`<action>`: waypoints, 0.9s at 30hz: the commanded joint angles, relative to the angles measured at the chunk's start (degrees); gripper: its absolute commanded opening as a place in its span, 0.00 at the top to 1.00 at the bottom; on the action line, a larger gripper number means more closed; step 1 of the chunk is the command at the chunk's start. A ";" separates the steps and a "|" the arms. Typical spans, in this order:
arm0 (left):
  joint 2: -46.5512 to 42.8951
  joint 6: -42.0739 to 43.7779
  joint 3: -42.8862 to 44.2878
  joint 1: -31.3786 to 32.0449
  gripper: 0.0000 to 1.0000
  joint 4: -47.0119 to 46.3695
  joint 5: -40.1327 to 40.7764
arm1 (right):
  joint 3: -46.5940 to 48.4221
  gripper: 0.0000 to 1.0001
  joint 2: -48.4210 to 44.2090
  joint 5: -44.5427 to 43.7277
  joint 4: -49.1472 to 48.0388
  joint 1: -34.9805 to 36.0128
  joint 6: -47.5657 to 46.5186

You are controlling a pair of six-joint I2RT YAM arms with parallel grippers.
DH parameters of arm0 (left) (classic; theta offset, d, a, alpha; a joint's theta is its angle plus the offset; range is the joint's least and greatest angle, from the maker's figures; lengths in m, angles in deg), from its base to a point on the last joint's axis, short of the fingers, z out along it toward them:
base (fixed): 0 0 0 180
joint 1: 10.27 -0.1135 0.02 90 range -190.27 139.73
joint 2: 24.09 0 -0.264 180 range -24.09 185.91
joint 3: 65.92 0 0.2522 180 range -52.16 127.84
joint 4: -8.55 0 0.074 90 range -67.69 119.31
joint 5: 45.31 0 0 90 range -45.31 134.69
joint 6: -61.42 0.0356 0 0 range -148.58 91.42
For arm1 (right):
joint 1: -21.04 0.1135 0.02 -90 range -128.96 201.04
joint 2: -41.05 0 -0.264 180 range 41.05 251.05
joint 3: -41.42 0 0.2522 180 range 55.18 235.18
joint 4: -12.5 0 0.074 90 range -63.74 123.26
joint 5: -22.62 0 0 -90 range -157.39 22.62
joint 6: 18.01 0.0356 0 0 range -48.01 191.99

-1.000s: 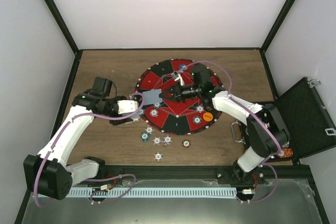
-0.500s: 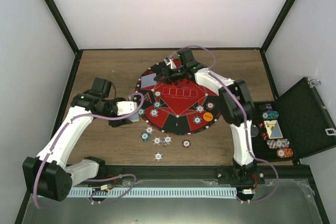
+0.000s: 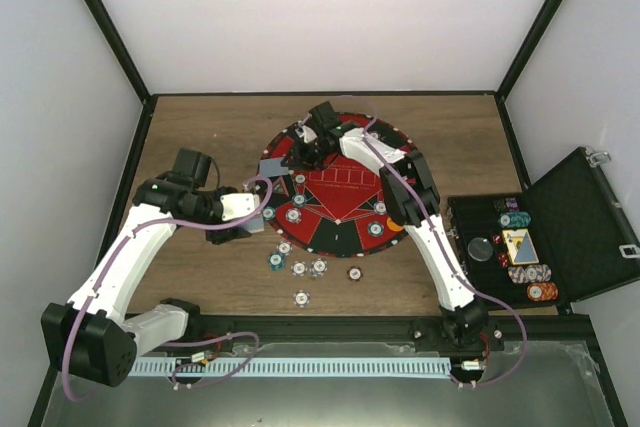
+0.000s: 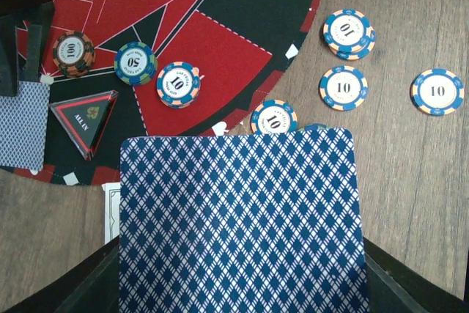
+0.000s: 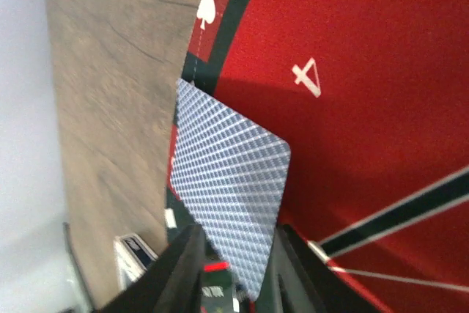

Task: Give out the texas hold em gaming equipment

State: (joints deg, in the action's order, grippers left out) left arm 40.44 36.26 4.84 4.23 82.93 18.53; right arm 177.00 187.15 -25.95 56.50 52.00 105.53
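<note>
The open black hard case [image 3: 585, 209] sits at the right of the brown wooden tabletop [image 3: 200, 137] with its lid tipped back. Its tray holds stacks of striped-edge poker chips [image 3: 528, 272], a black round disc [image 3: 481, 248] and a pale card packet [image 3: 518, 245].

The right gripper [image 3: 303, 152] is opening around one end of a single grey-blue-backed playing card [image 5: 227, 181]. The card is back up, and its long axis points away from the fingers across the left rim of the big round red-and-black mat [image 3: 345, 187].

The left gripper [image 3: 243, 217], just off the mat's left edge, clasps a stack of blue-lattice-backed cards [image 4: 238, 218] by its side edges. The stack is back up, with its far edge toward the mat.

Loose blue-and-white "10" chips [image 4: 343, 87] lie on the wood nearby.
</note>
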 commanded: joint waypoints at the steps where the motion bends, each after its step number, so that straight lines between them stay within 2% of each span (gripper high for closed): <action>1: -0.56 -0.13 1.94 -0.26 0.96 0.13 -1.60 | 4.59 0.66 -1.92 -6.01 7.68 0.15 -5.48; 7: -0.42 -0.40 1.98 -0.26 0.96 -0.39 -2.14 | 4.64 0.50 -8.95 -10.89 10.70 -0.32 -8.77; 12: -0.30 -0.59 1.94 -0.26 0.96 -0.89 -2.57 | 0.62 0.35 -16.12 -10.19 10.78 -0.33 -8.51; 18: 0.37 -1.02 3.19 -0.26 0.96 -1.44 -3.78 | -26.11 0.16 -34.91 -1.81 -7.21 2.05 -1.78; 20: 0.50 -1.10 3.39 -0.26 0.96 -1.63 -4.13 | -36.94 0.14 -41.35 1.82 -13.34 3.22 2.09; 23: 0.65 -1.09 3.68 -0.27 0.96 -1.85 -4.40 | -48.36 0.13 -48.20 5.15 -21.95 5.28 7.16; 27: 0.96 -1.11 4.28 -0.25 0.96 -1.84 -4.74 | -57.32 0.12 -53.42 7.61 -30.89 8.28 12.76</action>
State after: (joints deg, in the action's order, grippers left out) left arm 41.18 35.26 7.00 4.23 81.88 16.28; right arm 125.20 137.10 -23.33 38.16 57.90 110.78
